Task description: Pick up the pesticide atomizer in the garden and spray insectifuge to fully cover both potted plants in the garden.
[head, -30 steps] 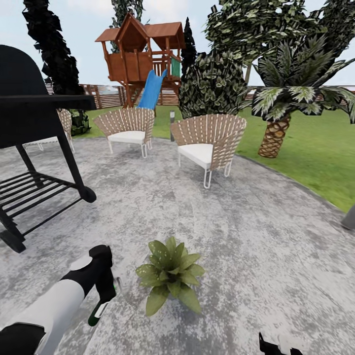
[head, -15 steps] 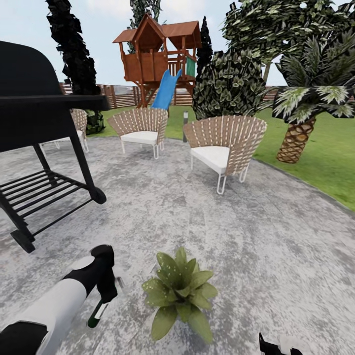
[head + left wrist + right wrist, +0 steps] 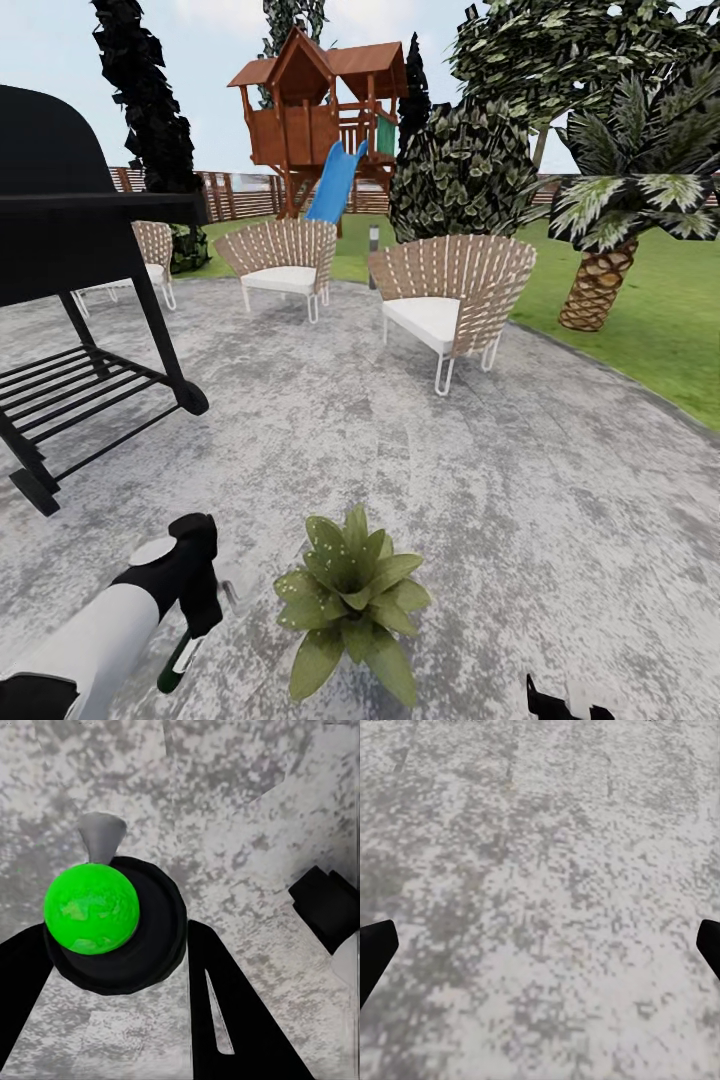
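Gripping the pesticide atomizer (image 3: pixel 178 660), the left tool (image 3: pixel 196 610) hangs low over the grey patio (image 3: pixel 500 480), just beside a potted plant (image 3: pixel 350 600) whose leaves carry whitish specks of insectifuge (image 3: pixel 322 537). From the left wrist, the atomizer (image 3: pixel 94 911) sits clamped between the dark fingers (image 3: pixel 232 1012). The right tool (image 3: pixel 540 945) stands wide apart over bare paving. Behind stand a black grill (image 3: pixel 60 230) and wicker chairs (image 3: pixel 450 290).

1. The patio (image 3: pixel 450 470) looks like rough, mottled grey stone, matt.
2. The grill (image 3: pixel 70 230) looks like matt black metal.
3. The chairs (image 3: pixel 455 290) have woven, wicker-like backs, white cushions and pale metal legs.
4. The playhouse (image 3: pixel 315 110) is brown wood; its slide (image 3: pixel 335 185) is smooth blue plastic.
5. The pesticide atomizer (image 3: pixel 91 907) is smooth, bright green, in the left tool (image 3: pixel 120 967), which is matt black.
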Tool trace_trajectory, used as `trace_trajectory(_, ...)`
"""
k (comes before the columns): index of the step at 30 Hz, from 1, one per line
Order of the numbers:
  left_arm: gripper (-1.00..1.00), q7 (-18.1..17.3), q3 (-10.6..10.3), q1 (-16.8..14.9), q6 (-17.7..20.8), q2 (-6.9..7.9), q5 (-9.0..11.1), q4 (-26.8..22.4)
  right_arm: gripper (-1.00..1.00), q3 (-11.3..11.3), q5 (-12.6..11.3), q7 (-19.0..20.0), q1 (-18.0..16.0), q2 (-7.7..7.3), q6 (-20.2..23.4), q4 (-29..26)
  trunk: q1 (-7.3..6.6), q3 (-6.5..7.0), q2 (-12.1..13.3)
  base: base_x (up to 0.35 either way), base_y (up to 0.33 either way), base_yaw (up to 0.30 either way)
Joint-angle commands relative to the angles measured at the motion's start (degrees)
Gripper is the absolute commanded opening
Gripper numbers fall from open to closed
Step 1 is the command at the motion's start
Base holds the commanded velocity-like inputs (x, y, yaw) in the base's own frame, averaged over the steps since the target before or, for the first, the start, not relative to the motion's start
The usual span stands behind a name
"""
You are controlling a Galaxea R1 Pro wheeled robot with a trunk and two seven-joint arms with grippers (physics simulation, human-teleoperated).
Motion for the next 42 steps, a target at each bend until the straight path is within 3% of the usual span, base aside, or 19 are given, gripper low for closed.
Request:
trace_trajectory(1,-1.0,-0.36,-0.17,0.02,0.54,-0.05,0.25,-0.4,1.0,0.5,-0.22,-0.35,-0.01,-0.01,-0.07,-0.02,-0.01,-0.05,-0.02,0.0,0.0,0.0)
trace_trajectory(4,-1.0,-0.36,0.35,-0.2,0.59,-1.2,0.74,-1.24,1.0,0.5,-0.22,-0.36,-0.01,-0.01,-0.07,0.03,-0.01,-0.05,-0.02,0.0,0.0,0.055)
trace_trajectory(6,-1.0,-0.36,0.44,-0.42,0.65,-3.13,0.75,-2.78,1.0,0.5,-0.22,-0.4,-0.01,-0.01,-0.07,0.03,-0.01,-0.05,-0.02,0.0,0.0,0.233)
trace_trajectory(8,-1.0,-0.36,0.41,-0.43,0.69,-3.56,0.75,-3.27,1.0,0.5,-0.22,-0.38,-0.01,-0.01,-0.07,0.04,-0.01,-0.05,-0.02,0.0,0.0,0.262)
trace_trajectory(16,-1.0,-0.36,0.56,-0.06,0.53,-1.78,0.71,-2.68,1.0,0.5,-0.22,-0.41,-0.01,-0.01,-0.07,0.03,-0.01,-0.05,-0.02,0.0,0.0,0.143)
trace_trajectory(27,-1.0,-0.36,0.57,-0.03,0.53,-2.46,0.75,-2.73,1.0,0.5,-0.22,-0.42,-0.01,-0.01,-0.07,0.03,-0.01,-0.05,-0.02,-0.083,-0.141,0.017)
trace_trajectory(36,-1.0,-0.32,0.65,-0.03,0.64,-2.51,0.75,-2.65,1.0,0.5,-0.22,-0.42,-0.01,0.01,-0.07,0.03,-0.01,-0.05,-0.02,-0.04,-0.245,0.244)
trace_trajectory(40,-1.0,-1.86,0.0,-0.83,0.63,-2.86,0.08,-2.65,1.0,0.5,-0.22,-0.42,-0.01,0.04,-0.07,0.04,-0.01,-0.05,-0.02,0.183,-0.132,0.048)
trace_trajectory(42,-1.0,-5.2,-0.51,-2.5,0.64,-3.7,-0.3,-2.85,1.0,0.5,-0.22,-0.42,-0.01,0.02,-0.07,0.04,-0.01,-0.05,-0.02,0.028,-0.013,0.004)
